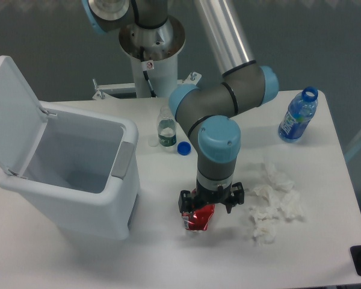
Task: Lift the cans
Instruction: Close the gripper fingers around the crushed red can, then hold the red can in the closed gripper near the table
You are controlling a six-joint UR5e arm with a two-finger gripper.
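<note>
One red can [198, 218] is all we count on the table [325, 241], and it lies crushed near the front edge, between the white bin [78, 180] and the heap of crumpled tissue [274, 205]. Our hand [209, 205] sits straight above it, low enough that the body covers the can's upper half; the fingers are spread wider than the dented metal, so we judge them apart and not yet closed on it. Whether a pad touches the can we cannot tell. The wrist points down because the can lies flat and offers its sides only from above. We read the step as the final lowering before the squeeze. The bin stands with its lid tipped back, likely so that a drop needs no extra move. Behind us the small clear bottle [166, 127] and a blue cap [183, 147] stand well apart from the grasp, and the blue bottle [298, 115] waits at the far right corner.
</note>
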